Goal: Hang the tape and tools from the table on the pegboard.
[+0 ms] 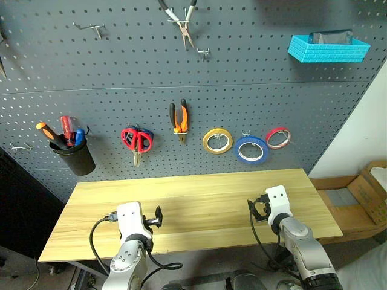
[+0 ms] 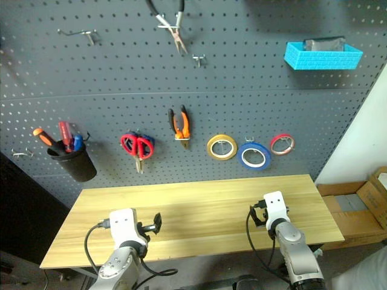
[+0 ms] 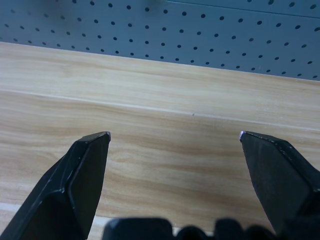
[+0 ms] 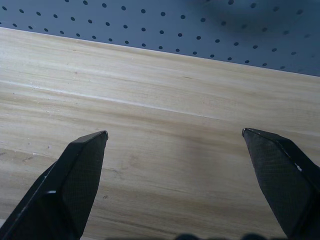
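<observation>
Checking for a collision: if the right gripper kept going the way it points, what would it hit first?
Most likely the bare table: the open right gripper tilts down toward it, with nothing between. The pegboard lies beyond.

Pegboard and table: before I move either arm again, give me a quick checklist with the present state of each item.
1. Thin blue ring-shaped tape roll hangs on the dark grey pegboard: ok.
2. Red-handled scissors on a hook: ok.
3. Orange-and-black-handled pliers on a hook: ok.
4. Small orange-and-black-handled screwdriver stands in the black cup on the board: ok.
5. Left gripper and right gripper, fingers open, holding nothing: ok.
6. Light wooden tabletop bare of tools: ok.
</observation>
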